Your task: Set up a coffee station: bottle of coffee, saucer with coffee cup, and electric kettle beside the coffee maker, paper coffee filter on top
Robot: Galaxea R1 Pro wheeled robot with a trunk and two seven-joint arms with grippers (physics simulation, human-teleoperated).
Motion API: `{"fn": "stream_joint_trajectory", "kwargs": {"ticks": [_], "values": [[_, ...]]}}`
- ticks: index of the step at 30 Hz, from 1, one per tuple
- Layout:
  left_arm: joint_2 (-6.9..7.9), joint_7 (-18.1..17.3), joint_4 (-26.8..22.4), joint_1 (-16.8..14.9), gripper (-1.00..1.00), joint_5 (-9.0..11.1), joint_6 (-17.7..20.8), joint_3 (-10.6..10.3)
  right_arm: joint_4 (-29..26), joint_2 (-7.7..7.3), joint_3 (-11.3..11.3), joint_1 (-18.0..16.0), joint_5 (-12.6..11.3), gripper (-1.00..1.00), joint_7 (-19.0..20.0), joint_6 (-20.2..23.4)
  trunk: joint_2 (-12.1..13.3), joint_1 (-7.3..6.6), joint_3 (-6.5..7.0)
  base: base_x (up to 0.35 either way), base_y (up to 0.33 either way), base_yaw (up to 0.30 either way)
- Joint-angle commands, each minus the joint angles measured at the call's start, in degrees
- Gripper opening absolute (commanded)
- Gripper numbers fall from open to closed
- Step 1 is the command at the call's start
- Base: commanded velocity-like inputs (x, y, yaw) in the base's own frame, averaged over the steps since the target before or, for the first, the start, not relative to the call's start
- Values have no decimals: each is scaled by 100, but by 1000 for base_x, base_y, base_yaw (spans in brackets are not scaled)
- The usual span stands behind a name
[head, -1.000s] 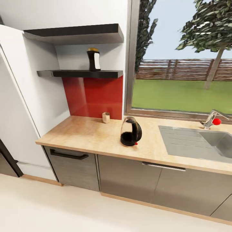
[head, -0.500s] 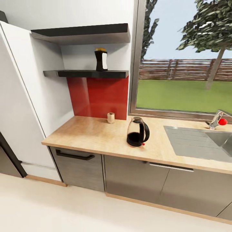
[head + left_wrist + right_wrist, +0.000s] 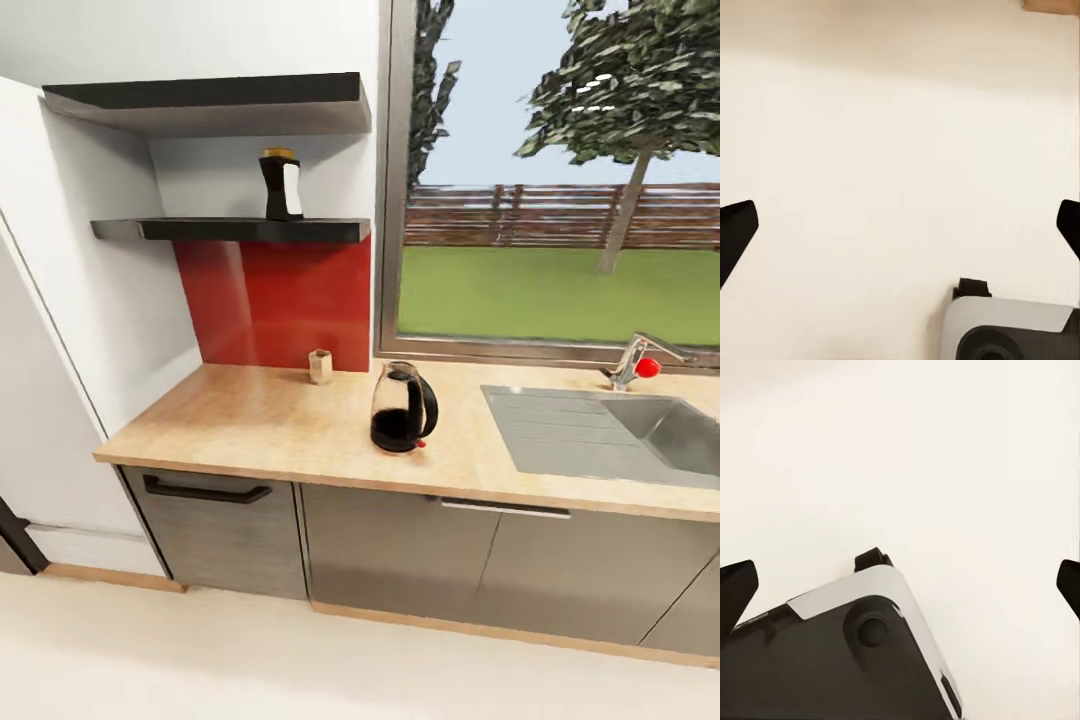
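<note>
Counter (image 3: 250,420): wood top, grey cabinets under.
Kettle (image 3: 402,408): upright on counter, mid, handle toward sink (image 3: 600,430).
Small cup-like item (image 3: 320,366): on counter at red backsplash, well apart from kettle; too small to ID.
Bottle (image 3: 281,185): upright on lower shelf (image 3: 230,230), above backsplash.
L gripper (image 3: 900,232): fingers wide apart, nothing between, over pale floor (image 3: 870,150); robot base (image 3: 1012,330) near.
R gripper (image 3: 900,585): fingers wide apart, holds nothing; base below.
</note>
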Motion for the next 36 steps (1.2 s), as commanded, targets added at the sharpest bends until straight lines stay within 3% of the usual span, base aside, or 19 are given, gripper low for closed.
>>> {"fn": "stream_joint_trajectory", "kwargs": {"ticks": [1, 8, 13, 17, 21, 23, 29, 33, 36], "values": [[-4, 8, -133, -1, 100, 17, -45, 1, 9, 1, -14, -7, 92, 100, -14, -17, -12, 3, -13, 0, 0, -253], [-32, 3, -739, 6, 100, 55, -372, 8, 19, 20, -14, -7, 358, 100, -11, -15, -12, 3, -13, 0, 0, -234], [-40, -42, -1800, -2, 100, 69, -552, 9, 17, 52, -15, -7, 387, 100, 3, -17, -12, 3, -13, 0, 0, -166], [-39, -51, -2358, -2, 100, 69, -550, 4, 20, 63, -10, -7, 408, 100, 6, -17, -12, 3, -13, 0, 0, -41], [-40, -49, -2990, -2, 100, 69, -519, -6, 16, 73, -13, -7, 662, 100, 7, -17, -12, 3, -13, 0, 0, -6], [-45, -22, -3564, -26, 100, 69, -493, -7, 20, 89, -18, -7, 825, 100, 7, -27, -12, 3, -13, 0, 0, -1], [-72, 14, -4681, -79, 100, 85, -483, -7, 6, 98, -36, -7, 878, 100, -31, -34, -12, 3, -13, 0, 0, 0], [-274, 11, -5173, -422, 100, 90, -442, -9, -1, 99, -40, -7, 881, 100, -36, -29, -12, 3, -13, 0, 0, 0], [-396, 8, -5316, -968, 100, 91, -153, -9, 3, 99, -40, -7, 882, 100, -40, -28, -12, 3, -13, 0, 0, 0]]}}
